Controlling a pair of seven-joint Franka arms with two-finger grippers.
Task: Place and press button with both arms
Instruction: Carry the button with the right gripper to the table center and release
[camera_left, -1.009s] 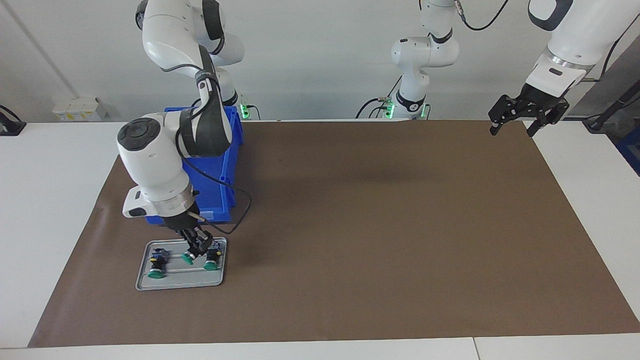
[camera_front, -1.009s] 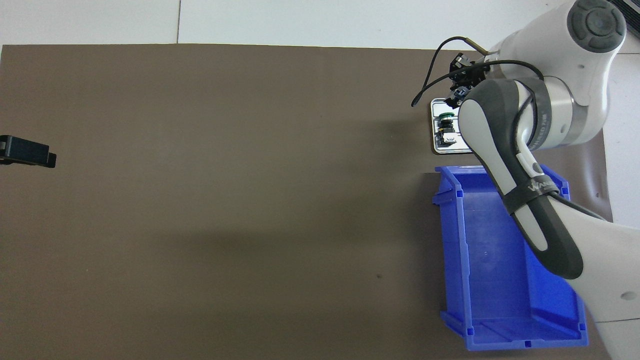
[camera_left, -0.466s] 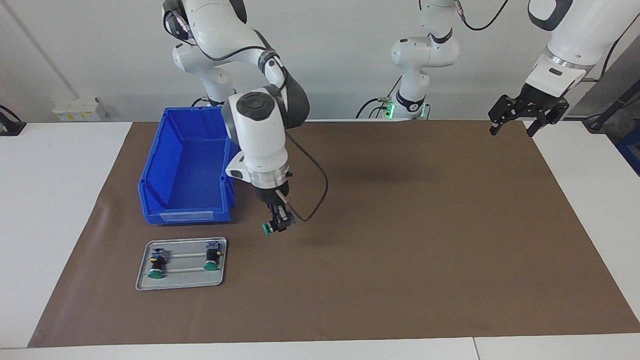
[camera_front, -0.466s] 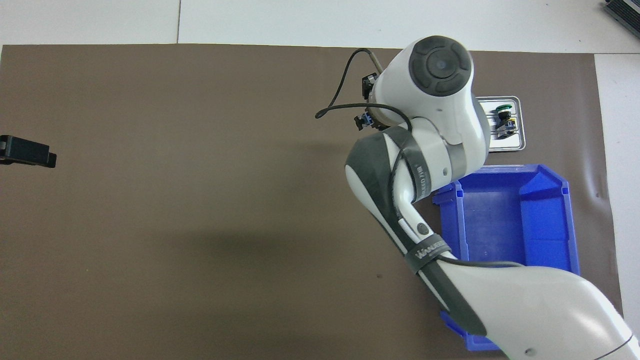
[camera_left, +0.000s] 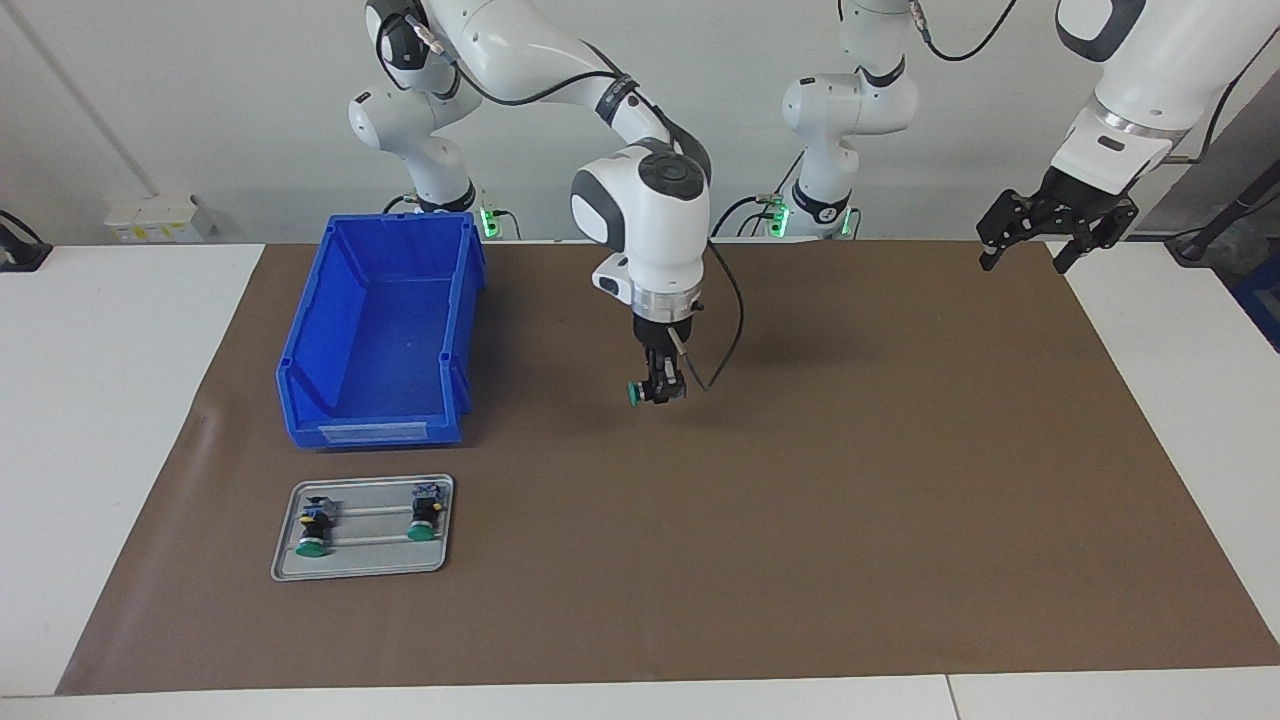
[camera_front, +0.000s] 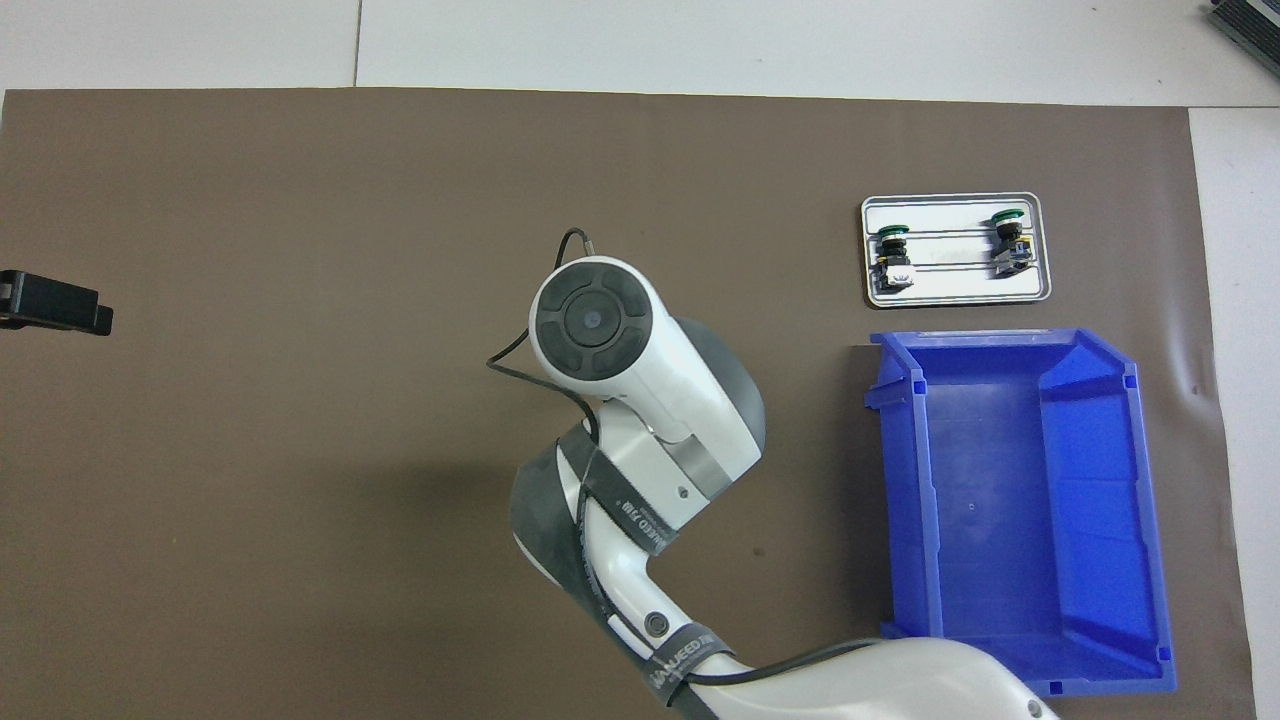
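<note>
Facing view alone shows the right end effector (camera_left: 660, 390) clamped on the button (camera_left: 636, 394), over the mat's middle; overhead, its arm hides both. Left end effector (camera_left: 1032, 243) waits, fingers spread, at the overhead view's nine o'clock edge.

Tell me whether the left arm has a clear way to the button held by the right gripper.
Probably yes: only bare mat lies between the open left gripper and the button in the right gripper.
</note>
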